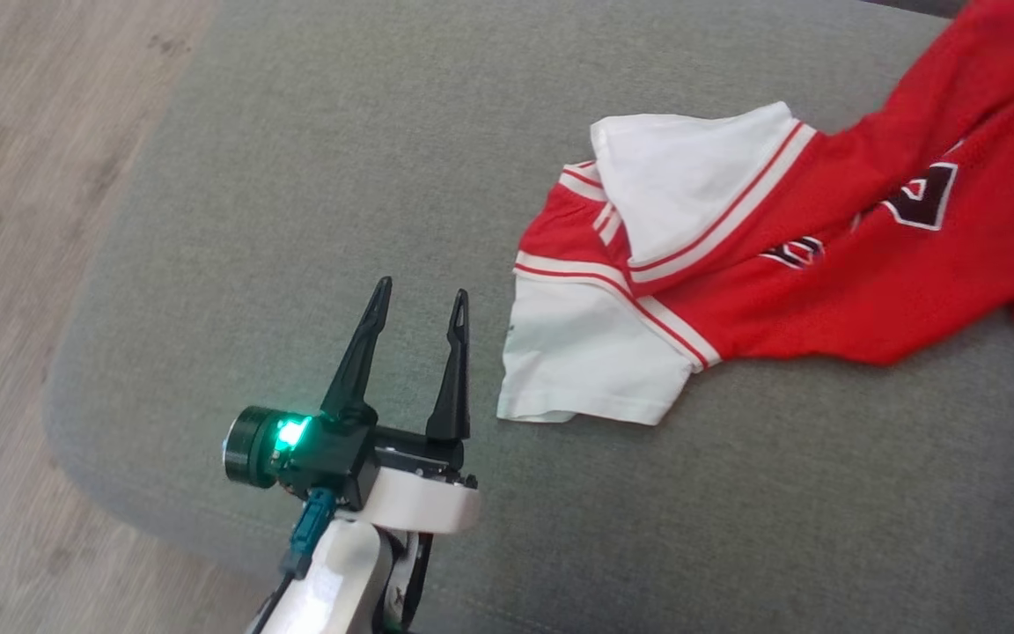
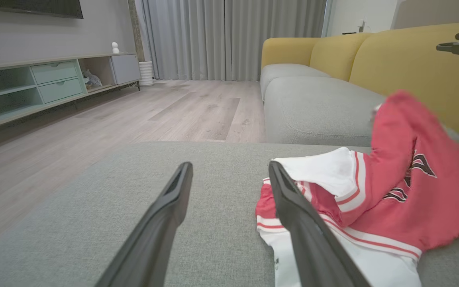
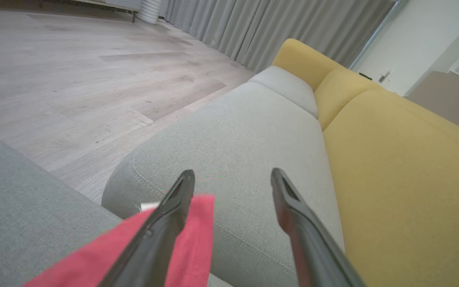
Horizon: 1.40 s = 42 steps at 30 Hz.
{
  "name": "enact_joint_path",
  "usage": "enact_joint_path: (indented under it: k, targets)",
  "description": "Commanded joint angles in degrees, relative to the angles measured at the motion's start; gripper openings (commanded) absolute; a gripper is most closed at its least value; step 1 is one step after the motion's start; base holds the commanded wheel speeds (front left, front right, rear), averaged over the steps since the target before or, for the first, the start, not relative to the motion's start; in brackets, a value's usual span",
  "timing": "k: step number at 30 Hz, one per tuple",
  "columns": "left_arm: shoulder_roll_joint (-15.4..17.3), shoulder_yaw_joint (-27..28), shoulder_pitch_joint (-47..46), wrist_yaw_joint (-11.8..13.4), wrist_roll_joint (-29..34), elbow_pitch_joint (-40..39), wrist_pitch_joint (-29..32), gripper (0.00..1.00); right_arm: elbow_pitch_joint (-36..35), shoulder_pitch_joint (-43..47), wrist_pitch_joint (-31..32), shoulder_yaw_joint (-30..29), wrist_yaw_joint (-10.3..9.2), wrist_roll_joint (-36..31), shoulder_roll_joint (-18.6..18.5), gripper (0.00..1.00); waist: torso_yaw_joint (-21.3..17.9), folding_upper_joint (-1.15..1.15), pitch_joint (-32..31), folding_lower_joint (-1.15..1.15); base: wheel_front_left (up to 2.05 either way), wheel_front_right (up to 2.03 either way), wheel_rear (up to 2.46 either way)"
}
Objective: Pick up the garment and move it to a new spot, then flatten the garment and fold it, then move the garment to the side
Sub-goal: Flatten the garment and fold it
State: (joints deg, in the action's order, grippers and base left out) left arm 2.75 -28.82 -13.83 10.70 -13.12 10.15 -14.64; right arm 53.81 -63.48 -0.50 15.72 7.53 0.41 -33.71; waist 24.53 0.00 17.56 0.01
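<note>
Lying crumpled on the grey woven-fabric seat cushion (image 1: 296,176) is the red fabric jersey with white striped sleeves (image 1: 780,264). Its white sleeves point toward the middle of the cushion. Its red body runs to the head view's upper right, where it rises and blurs.

Left gripper (image 1: 421,293): two dark fingers spread apart with nothing between them, poised above bare cushion just beside the nearer white sleeve (image 1: 586,361) and clear of it.

Right gripper (image 3: 232,174): fingers likewise wide apart, with no cloth between them. A blurred red fold of the jersey shows behind one finger; contact there cannot be judged.

Pale wood-plank floor (image 1: 14,264) borders the cushion. A yellow upholstered backrest (image 3: 393,179) stands beyond.
</note>
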Motion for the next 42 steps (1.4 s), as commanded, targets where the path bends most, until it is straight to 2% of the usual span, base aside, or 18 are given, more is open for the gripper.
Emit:
enact_joint_path:
  k: [1,7,12,21,27,30,35,40,42]
  targets:
    - [0.13,1.66,-1.40,0.59,-0.22,-1.98,-0.36,1.00,-1.24,-1.31,-0.95,0.40,-0.04,-0.10,-0.24,1.00,-0.67,0.00,-0.30,-0.01,0.00,0.00,0.00]
    - [0.13,3.52,-1.17,0.32,0.92,-1.52,-0.36,1.00,0.18,0.98,-7.98,0.74,-0.04,2.94,2.66,1.00,-5.68,0.00,-2.44,-0.01,0.00,0.00,0.00]
    - [0.13,6.09,-0.70,-0.72,2.38,-1.17,-0.36,1.00,-2.81,6.21,-12.73,-0.51,-0.04,5.93,6.96,1.00,-11.21,0.00,-5.07,-0.01,0.00,0.00,0.00]
    - [0.17,11.70,1.02,-2.45,2.88,-1.06,-0.36,1.00,-19.45,26.04,-14.44,-8.61,-0.04,7.79,16.63,1.00,-19.79,0.00,-9.47,-0.01,0.00,0.00,0.00]
    - [0.16,13.62,3.10,-3.68,3.70,-0.43,-0.36,1.00,-31.61,43.71,-14.48,-15.74,-0.04,5.81,26.33,1.00,-23.24,0.00,-11.47,-0.01,0.00,0.00,0.00]
    - [0.16,14.44,4.33,-4.04,3.72,-0.03,-0.36,1.00,-35.70,50.75,-14.49,-17.51,-0.04,4.67,29.39,1.00,-24.68,0.00,-12.23,-0.01,0.00,0.00,0.00]
    - [0.14,15.16,5.08,-4.87,3.51,0.60,-0.36,1.00,-39.65,56.53,-14.49,-17.59,-0.04,3.40,30.69,1.00,-26.22,0.00,-12.11,-0.01,0.00,0.00,0.00]
    - [0.21,15.05,3.73,-5.79,4.23,2.01,-0.36,1.00,-41.60,56.55,-14.49,-17.20,-0.04,4.55,30.80,1.00,-27.09,0.00,-10.87,-0.01,0.00,0.00,0.00]
    - [0.75,14.58,2.59,-6.72,4.48,5.03,0.12,1.00,-42.12,56.10,-14.49,-16.82,-0.04,5.05,30.81,1.00,-27.60,0.00,-10.07,-0.01,0.00,0.00,0.00]
